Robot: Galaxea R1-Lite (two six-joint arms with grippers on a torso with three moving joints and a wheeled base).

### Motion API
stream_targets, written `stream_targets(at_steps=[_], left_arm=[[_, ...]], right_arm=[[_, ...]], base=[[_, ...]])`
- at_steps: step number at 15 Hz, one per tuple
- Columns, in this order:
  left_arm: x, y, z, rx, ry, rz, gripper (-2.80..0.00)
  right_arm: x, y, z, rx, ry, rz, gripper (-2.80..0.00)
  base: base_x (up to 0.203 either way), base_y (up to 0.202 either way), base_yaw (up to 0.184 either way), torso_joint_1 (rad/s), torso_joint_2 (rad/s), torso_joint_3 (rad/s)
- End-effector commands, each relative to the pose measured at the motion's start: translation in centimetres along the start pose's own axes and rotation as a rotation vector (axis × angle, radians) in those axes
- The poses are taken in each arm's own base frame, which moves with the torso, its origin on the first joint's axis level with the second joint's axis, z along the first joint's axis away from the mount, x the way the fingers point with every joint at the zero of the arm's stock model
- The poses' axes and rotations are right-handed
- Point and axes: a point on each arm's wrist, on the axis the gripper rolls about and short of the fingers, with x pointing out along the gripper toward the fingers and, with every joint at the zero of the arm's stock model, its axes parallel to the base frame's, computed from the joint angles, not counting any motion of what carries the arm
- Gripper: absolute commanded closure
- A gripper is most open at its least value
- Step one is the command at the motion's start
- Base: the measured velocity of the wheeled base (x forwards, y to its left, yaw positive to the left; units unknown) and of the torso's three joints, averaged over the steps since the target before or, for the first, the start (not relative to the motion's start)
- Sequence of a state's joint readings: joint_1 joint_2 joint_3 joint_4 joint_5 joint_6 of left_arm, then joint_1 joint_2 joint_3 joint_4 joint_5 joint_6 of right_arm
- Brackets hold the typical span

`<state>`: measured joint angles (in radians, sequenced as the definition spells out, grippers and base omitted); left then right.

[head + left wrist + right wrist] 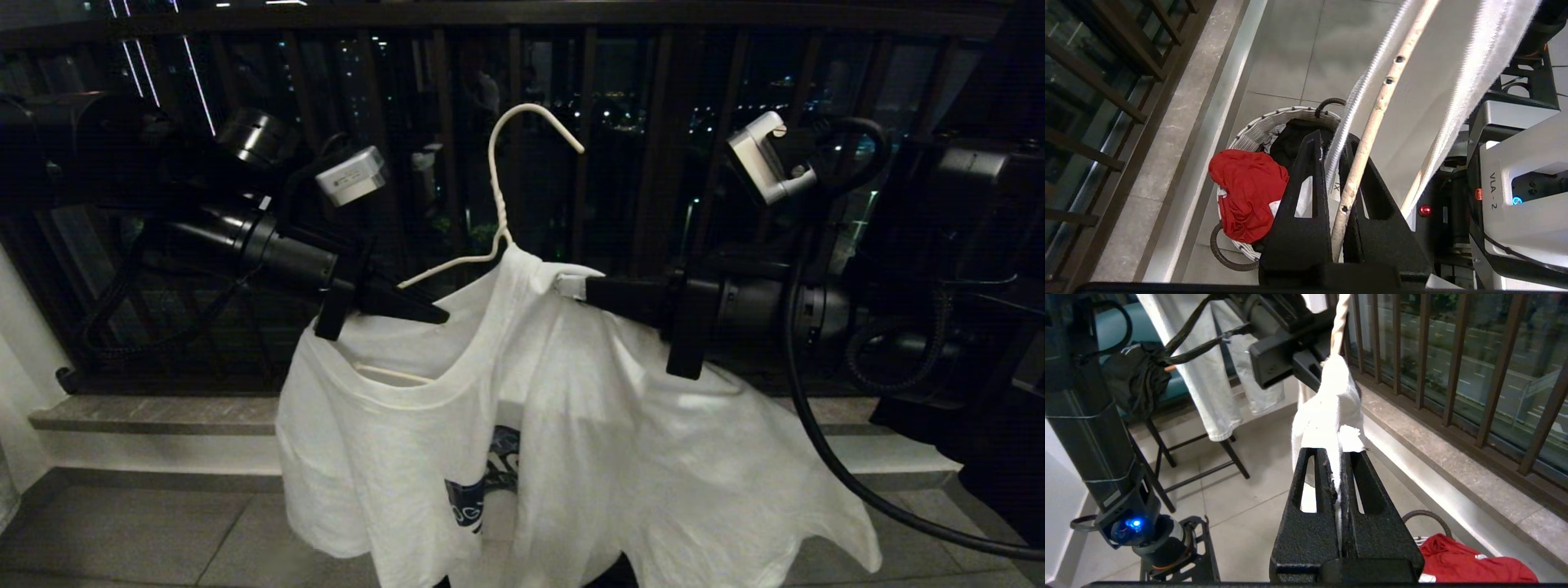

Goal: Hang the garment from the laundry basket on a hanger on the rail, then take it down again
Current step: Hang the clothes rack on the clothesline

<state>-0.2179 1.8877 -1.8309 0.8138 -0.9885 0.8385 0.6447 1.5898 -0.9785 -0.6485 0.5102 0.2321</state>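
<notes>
Presently both grippers hold the load in mid-air in front of the dark balcony railing (571, 122). The left gripper (424, 310) enters from the left side of the head view, and its fingers (1306, 196) are closed on the left arm of the hanger (498, 220); the left wrist view shows the pale wire running between the two black fingers, with the ribbed collar edge of the garment (522, 425) just beside it. The right gripper (571, 286) enters from the right, and its fingers (1367, 506) are closed on a bunched fold of garment at the shoulder, just beside the hanger's twisted neck. The hanger stands upright with its hook at the top, free and caught on nothing in view. The garment hangs below both grippers: the collar gapes open under the left gripper, a section of hanger wire shows inside the collar, the blue logo faces the head camera low on the chest, and the right side of the cloth spreads out in loose folds. The basket (1257, 130) stands on the tiled floor beneath the left gripper, near the raised stone ledge under the railing. It contains a red cloth (1245, 188) draped over the rim and a black garment (1294, 143) behind it. The rail is not identifiable in any view.
</notes>
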Motion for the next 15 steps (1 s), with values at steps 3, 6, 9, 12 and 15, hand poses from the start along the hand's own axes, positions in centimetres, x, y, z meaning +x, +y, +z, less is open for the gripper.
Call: stream_targets(at_steps=[3,6,9,12,15], left_arm=[[-0.3,-0.3,0.3,0.011,-0.007,0.0,0.0],[-0.7,-0.4,0.5,0.02,-0.012,0.011,0.0],[-1.4,-0.7,0.8,0.029,-0.017,0.028,0.0],[-2.1,-1.0,1.1,0.037,-0.022,0.046,0.0],[-2.8,-1.3,1.2,0.04,-0.025,0.062,0.0]], right_arm=[[0.1,-0.1,-0.1,0.001,0.0,-0.001,-0.43],[0.0,-0.4,0.0,-0.001,-0.004,-0.012,-2.8],[-0.2,-0.6,0.1,-0.003,-0.008,-0.021,-2.8],[-0.7,-1.5,0.6,-0.013,-0.025,-0.057,-2.8],[-1.5,-2.9,1.6,-0.027,-0.056,-0.112,-2.8]], base=[[0.0,0.0,0.0,0.0,0.0,0.0],[0.0,0.0,0.0,0.0,0.0,0.0],[0.0,0.0,0.0,0.0,0.0,0.0],[0.0,0.0,0.0,0.0,0.0,0.0],[0.0,0.0,0.0,0.0,0.0,0.0]])
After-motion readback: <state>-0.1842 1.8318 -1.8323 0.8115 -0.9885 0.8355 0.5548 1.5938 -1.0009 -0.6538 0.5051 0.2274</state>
